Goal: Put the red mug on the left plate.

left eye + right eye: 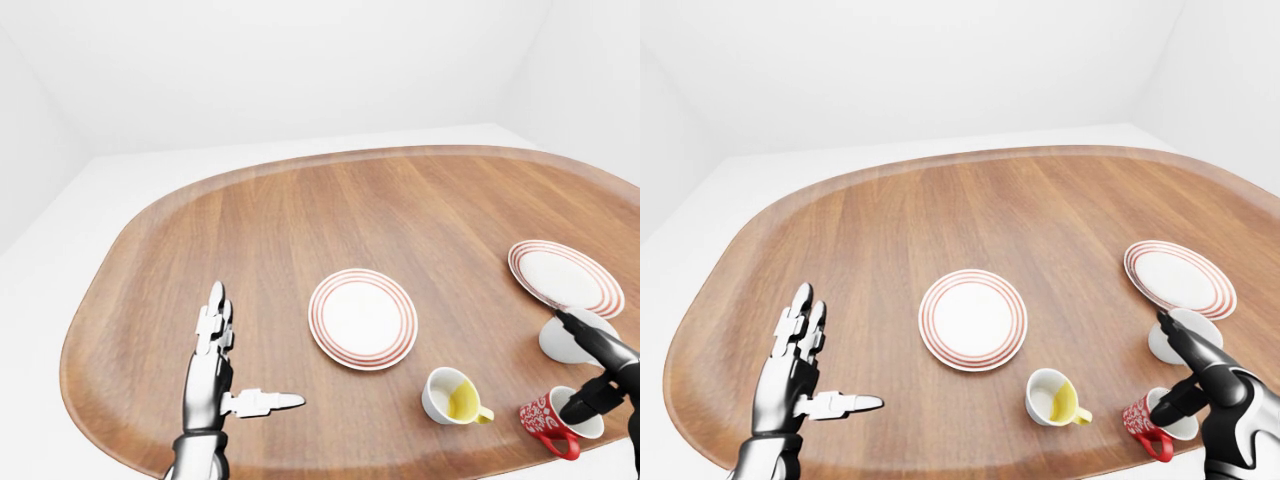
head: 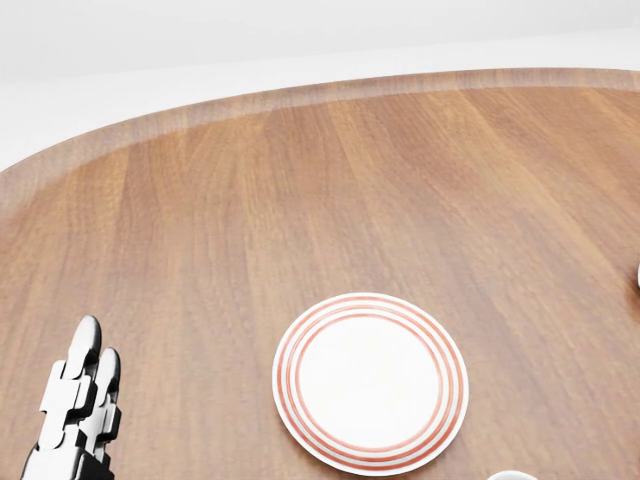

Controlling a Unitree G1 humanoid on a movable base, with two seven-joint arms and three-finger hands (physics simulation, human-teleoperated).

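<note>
1. Where the oval brown wooden bench [image 1: 300, 220] curves toward the bottom right of the left-eye view, the red mug with white pattern [image 1: 548, 420] stands near the rim, the dark right robot hand [image 1: 597, 372] directly over it.
2. That hand's thumb dips at the mug's mouth and a finger points away toward a white upturned bowl [image 1: 572, 336]; fingers are spread, not closed round the mug.
3. The silver left robot hand [image 1: 215, 375] hovers at lower left, fingers straight and thumb held out, empty.
4. The left white plate with red rings [image 1: 362, 318] lies bare at the middle of the bench.
5. A white cup with yellow inside [image 1: 452, 396] sits between that plate and the mug.
6. A second red-ringed plate [image 1: 565, 277] lies at the right.
</note>
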